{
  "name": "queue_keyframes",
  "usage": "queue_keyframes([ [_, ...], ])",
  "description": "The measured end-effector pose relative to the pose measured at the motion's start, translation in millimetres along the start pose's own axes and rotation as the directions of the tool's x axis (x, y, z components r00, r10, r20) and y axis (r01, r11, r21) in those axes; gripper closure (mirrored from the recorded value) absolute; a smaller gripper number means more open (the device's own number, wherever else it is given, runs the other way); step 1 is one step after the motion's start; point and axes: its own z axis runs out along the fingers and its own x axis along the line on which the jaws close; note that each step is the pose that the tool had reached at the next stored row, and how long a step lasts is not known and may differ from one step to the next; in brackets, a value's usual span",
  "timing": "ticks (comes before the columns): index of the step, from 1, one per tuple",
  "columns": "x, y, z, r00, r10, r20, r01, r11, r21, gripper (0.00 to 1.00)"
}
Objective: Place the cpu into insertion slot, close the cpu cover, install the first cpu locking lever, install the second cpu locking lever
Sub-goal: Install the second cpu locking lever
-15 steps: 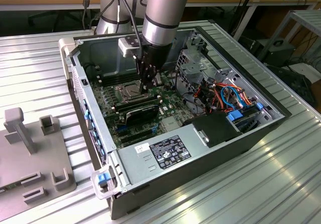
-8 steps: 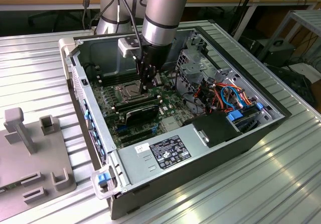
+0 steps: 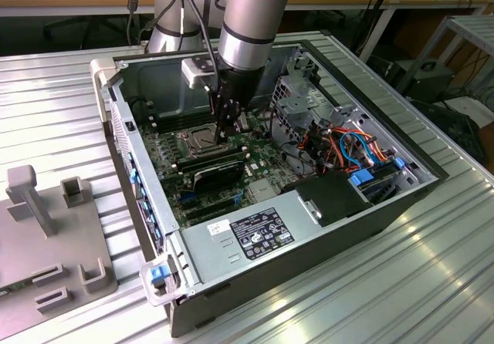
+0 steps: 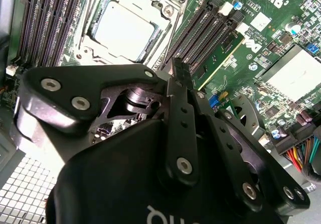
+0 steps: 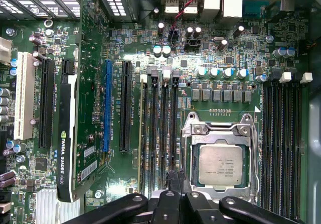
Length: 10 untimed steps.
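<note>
Fingers [image 4: 179,71] closed and empty, beside cpu [image 5: 220,164], cpu cover [image 5: 219,130] shut over it

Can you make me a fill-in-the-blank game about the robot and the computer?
1. The cpu is sitting inside the insertion ____.
2. The cpu cover is a silver metal frame lying ____ over the chip.
3. The gripper hangs over the green ____ board inside the computer case.
4. The long card standing in a slot has a ____ edge.

Missing words: slot; closed; circuit; black
</note>
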Motion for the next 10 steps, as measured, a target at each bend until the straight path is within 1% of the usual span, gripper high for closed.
queue_keyframes([
  [2,0.1,0.0,0.2,1.0000,-0.001,0.0002,0.001,1.0000,0.0001,0.89],
  [3,0.0,0.0,1.0,0.9999,-0.010,0.0005,0.010,0.9999,0.0001,0.89],
  [4,0.1,0.0,2.5,0.9996,-0.030,0.0006,0.030,0.9996,0.0002,0.89],
  [6,-0.7,0.9,4.1,0.9994,-0.034,0.0005,0.034,0.9994,0.0000,0.89],
  [7,-2.3,1.1,4.6,0.9994,-0.034,0.0005,0.034,0.9994,0.0001,0.89],
  [8,-6.0,1.0,5.3,0.9994,-0.034,0.0006,0.034,0.9994,0.0001,0.89],
  [10,-9.3,0.7,5.7,0.9994,-0.034,0.0005,0.034,0.9994,0.0001,0.89],
])
